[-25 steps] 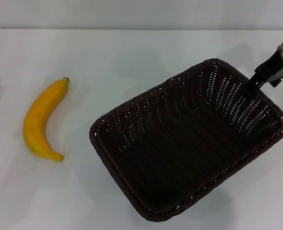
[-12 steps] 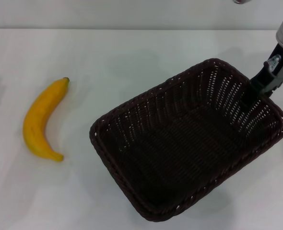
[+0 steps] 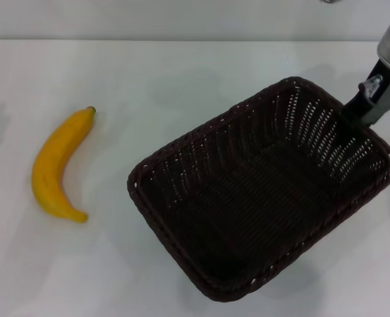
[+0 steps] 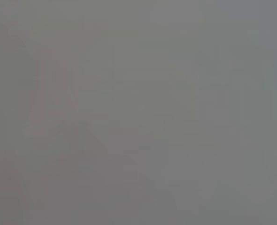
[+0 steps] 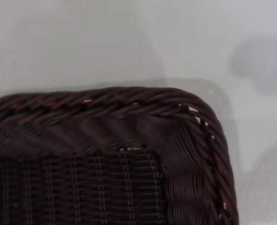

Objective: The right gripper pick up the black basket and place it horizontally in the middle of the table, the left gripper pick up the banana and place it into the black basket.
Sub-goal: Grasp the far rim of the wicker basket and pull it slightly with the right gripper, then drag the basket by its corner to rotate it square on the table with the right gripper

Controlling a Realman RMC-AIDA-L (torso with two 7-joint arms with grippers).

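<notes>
The black basket (image 3: 201, 172) sits skewed on the white table (image 3: 182, 72), right of centre, and is empty. My right gripper (image 3: 352, 117) is at the basket's far right rim, with its black fingers closed over the braided edge. The right wrist view shows one corner of the basket (image 5: 129, 112) close up, with white table beyond it. The yellow banana (image 3: 53, 168) lies on the table at the left, apart from the basket, its dark stem tip pointing to the far side. My left gripper is out of view, and its wrist view shows only flat grey.
The table's far edge (image 3: 195, 39) runs along the top of the head view. Bare white tabletop lies between the banana and the basket and beyond them.
The basket has shifted slightly right and turned a little with my right gripper on its rim. The right arm has come further into view. The banana has not moved.
</notes>
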